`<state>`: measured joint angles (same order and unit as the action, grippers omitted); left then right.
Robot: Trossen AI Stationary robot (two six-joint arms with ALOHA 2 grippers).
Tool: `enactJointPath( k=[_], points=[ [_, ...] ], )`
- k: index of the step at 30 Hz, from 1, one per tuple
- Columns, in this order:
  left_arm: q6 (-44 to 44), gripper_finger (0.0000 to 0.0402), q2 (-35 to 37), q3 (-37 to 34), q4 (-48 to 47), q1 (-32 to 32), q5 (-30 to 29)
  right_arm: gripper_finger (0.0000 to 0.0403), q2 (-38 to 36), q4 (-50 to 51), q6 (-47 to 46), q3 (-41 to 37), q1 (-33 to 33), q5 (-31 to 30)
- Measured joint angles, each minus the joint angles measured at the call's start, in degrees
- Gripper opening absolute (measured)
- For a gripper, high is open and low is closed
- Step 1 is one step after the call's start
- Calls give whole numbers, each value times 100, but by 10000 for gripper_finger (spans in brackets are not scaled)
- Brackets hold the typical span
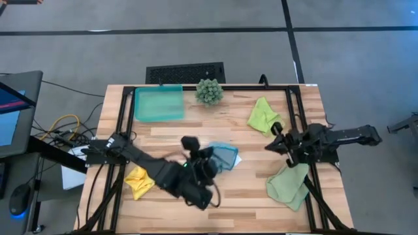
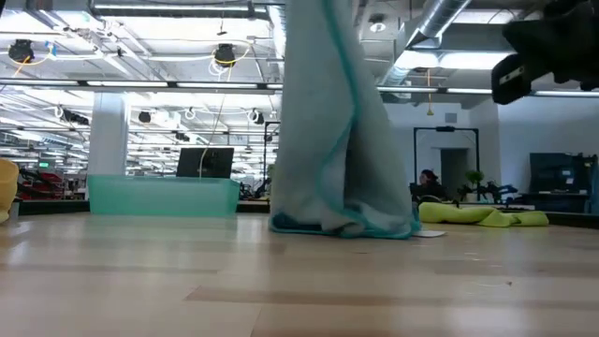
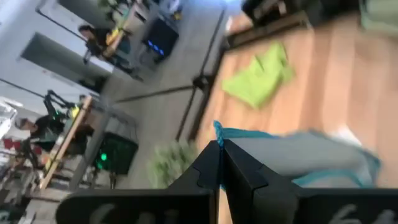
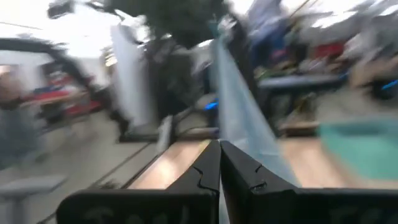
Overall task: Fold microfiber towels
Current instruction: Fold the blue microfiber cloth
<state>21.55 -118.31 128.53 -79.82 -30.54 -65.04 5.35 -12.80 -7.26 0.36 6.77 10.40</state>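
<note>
Four towels remain unfolded: left gripper (image 1: pixel 210 156), jaws clamped on the blue towel (image 1: pixel 224 155), lifts it mid-table; right gripper (image 1: pixel 277 138), jaws closed and empty, waits right.

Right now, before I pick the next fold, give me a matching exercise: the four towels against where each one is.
Towels:
1 light blue towel
2 lime green towel
3 yellow towel
4 sage green towel

Places:
A near the table's left edge
B right side, nearer the spiky plant
C hanging from the shut left gripper, mid-table
D right side, corner farthest from the teal tray

Pairs: 1-C, 2-B, 3-A, 4-D
</note>
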Motion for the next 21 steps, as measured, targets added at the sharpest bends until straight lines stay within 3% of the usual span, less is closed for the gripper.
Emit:
enactJointPath(
  k=[4,8,13,21],
  points=[
    [1189,0,4,-680,-620,-454,348,33,761,15,-71,0,292,-293],
    [2135,0,-16,-1554,-593,-880,668,41,1784,-496,-42,-2,501,-598],
    [3003,1,-16,-2565,-114,-1264,1189,80,3267,-1147,-32,83,483,-602],
    [2984,1,-12,-3173,1255,-1566,1039,166,5723,-1337,306,1123,391,-463]
  ],
)
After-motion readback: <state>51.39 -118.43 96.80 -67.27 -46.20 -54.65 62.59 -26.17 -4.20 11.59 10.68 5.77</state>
